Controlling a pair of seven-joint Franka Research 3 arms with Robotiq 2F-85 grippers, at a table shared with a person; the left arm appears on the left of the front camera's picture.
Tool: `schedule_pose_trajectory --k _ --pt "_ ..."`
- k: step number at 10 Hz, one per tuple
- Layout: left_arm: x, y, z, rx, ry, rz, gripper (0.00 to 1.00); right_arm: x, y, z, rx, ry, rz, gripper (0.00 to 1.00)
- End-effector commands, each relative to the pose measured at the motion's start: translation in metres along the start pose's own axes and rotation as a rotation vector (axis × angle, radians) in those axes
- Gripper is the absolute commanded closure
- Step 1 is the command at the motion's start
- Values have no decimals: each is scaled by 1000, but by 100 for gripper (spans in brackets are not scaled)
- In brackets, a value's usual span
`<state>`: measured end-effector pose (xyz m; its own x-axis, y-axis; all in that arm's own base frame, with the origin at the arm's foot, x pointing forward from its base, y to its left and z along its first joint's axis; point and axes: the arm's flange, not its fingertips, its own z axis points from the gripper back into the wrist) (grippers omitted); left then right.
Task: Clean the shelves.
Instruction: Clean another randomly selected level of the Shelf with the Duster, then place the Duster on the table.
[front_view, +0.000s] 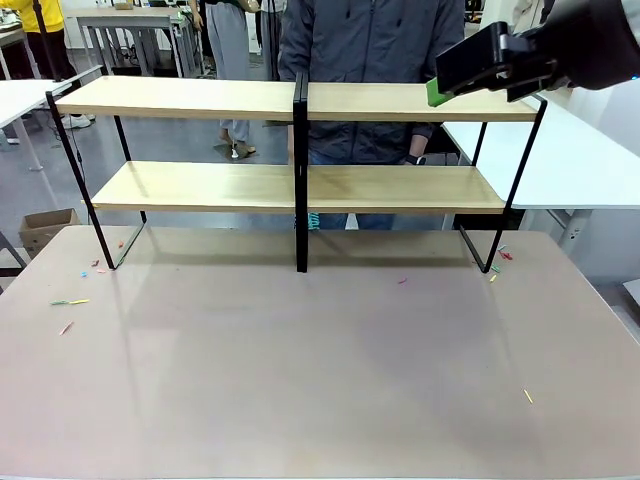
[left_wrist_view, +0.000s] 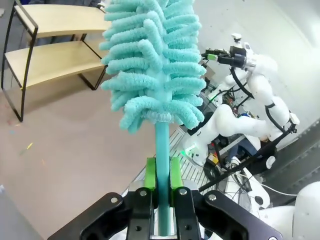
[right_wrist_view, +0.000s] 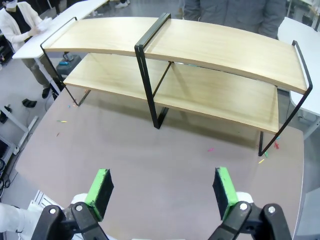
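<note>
So the shelves (front_view: 300, 150) are sitting at the far end of the grey-brown table (front_view: 320, 370), a two-tier rack with light wood boards on a thin black frame and a black upright in the middle. Both boards look bare. A person in a dark grey jacket (front_view: 370, 50) stands right behind them.

From the right gripper (right_wrist_view: 162, 192) the shelves are straight ahead and below, well apart from its fingers. Its jaws are spread wide with nothing between the green pads (right_wrist_view: 100, 190). In the front view that gripper (front_view: 450, 85) hangs up high by the right end of the top board, but I can't tell if it touches the wood.

The left gripper (left_wrist_view: 162, 177) is clamped tight on the teal handle of a fluffy teal duster (left_wrist_view: 155, 65), which sticks straight up out of the fingers, head well above the pads. From there the shelves (left_wrist_view: 55, 45) are off to the upper left of its view, far from the duster head.

Little coloured scraps (front_view: 70, 300) are scattered on the table, mostly near the rack's left and right feet, plus a yellow one (front_view: 527, 396) out toward the near right.
</note>
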<state>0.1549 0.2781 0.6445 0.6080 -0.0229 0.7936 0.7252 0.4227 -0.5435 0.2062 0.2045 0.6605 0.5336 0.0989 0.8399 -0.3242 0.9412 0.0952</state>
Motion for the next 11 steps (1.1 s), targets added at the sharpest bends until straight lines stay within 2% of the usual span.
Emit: schedule_pose_trajectory --k 1,7,8,9,10,11 --pt "1 -1 4 -13 -3 -26 88 -1 -1 0 1 -1 -7 0" --pt "-3 2 1 -15 -1 -15 88 -1 -1 0 1 -1 -7 0" --pt "20 -10 -39 -105 196 -135 88 0 0 0 0 0 0 0" --pt "30 -15 -85 -161 405 -205 88 -12 -29 6 156 159 -74 0" --pt "26 -17 -133 -190 568 -243 88 -36 -79 4 311 318 -221 0" --pt "19 -9 -180 -235 762 -284 88 -66 -133 -7 424 405 -392 0"
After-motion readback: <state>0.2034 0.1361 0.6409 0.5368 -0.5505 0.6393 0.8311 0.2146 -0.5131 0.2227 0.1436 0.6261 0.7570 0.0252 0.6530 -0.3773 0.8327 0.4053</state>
